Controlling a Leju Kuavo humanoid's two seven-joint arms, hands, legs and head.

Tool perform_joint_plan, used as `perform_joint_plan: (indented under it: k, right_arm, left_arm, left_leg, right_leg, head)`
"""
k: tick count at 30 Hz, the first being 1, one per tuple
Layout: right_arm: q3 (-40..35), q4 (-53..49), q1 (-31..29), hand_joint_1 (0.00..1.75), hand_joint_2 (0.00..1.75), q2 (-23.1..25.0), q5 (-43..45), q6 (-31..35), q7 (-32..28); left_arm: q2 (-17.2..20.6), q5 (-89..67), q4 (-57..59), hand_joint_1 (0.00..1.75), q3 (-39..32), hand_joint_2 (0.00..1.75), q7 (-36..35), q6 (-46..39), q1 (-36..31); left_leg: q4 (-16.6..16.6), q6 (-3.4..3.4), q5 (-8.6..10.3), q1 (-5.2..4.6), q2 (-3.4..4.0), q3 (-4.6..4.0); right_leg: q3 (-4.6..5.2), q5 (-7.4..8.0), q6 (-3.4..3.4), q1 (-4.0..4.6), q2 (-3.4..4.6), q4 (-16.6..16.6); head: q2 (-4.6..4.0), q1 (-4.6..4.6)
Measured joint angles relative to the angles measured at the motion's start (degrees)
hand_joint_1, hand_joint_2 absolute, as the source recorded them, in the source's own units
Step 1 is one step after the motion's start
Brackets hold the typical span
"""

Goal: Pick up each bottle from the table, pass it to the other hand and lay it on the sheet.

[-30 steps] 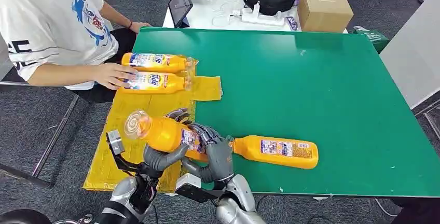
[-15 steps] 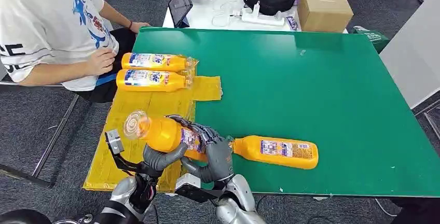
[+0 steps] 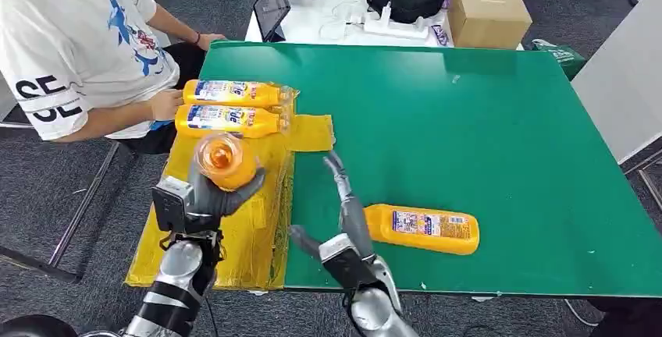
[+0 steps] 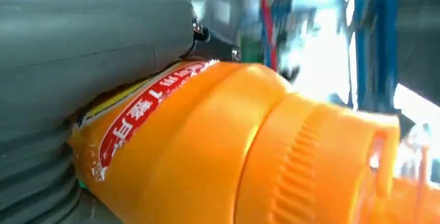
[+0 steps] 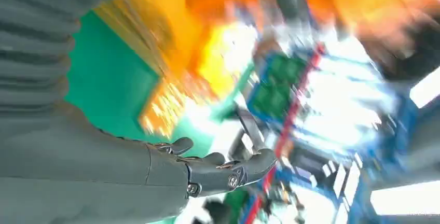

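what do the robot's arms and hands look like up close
Both arms are silver metal tubes with jointed segments. The left hand is matte grey with a thick thumb and a boxy grey wrist block; the right hand has slim darker fingers, a silver and black wrist block, small screws at the knuckles and a grey ribbed cover.

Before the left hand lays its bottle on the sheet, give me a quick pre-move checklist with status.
1. Held bottle gripped by left hand: ok.
2. Right hand has let go, fingers spread: ok.
3. Sheet has bare room below the two laid bottles: ok.
4. Person's hand off the bare sheet: ok, but it rests beside the laid bottles.
5. Held bottle's cap closed: cannot tell.
6. Last bottle lies apart from the right hand: ok.
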State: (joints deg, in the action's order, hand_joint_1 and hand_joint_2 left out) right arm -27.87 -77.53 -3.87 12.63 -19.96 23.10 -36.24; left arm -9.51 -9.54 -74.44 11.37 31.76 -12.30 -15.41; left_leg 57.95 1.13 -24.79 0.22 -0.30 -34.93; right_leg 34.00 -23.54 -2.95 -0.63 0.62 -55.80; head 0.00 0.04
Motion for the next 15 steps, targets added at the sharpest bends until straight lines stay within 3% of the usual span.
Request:
perform_joint_plan:
  k: [9, 15]
  right_arm:
    - [3.15, -12.13, 2.69, 0.0, 0.0, -1.09, 1.14, 1.47, -1.58]
    - [4.09, -15.56, 2.88, 0.0, 0.0, -1.18, 2.32, 5.29, -3.43]
  left_arm:
    - [0.07, -8.74, 0.02, 1.75, -3.7, 1.75, 0.55, -9.46, -3.28]
    - [1.33, -27.6, 5.33, 1.75, -3.83, 1.75, -4.46, -17.26, -7.06]
  left_leg:
    - [0.0, 0.0, 0.0, 0.0, 0.0, 0.0]
    - [0.0, 0.0, 0.01, 0.0, 0.0, 0.01]
  right_leg:
    - [0.0, 0.0, 0.0, 0.0, 0.0, 0.0]
    - [-0.01, 0.0, 0.0, 0.0, 0.0, 0.0]
  head:
    - [0.0, 0.0]
    - [0.0, 0.02]
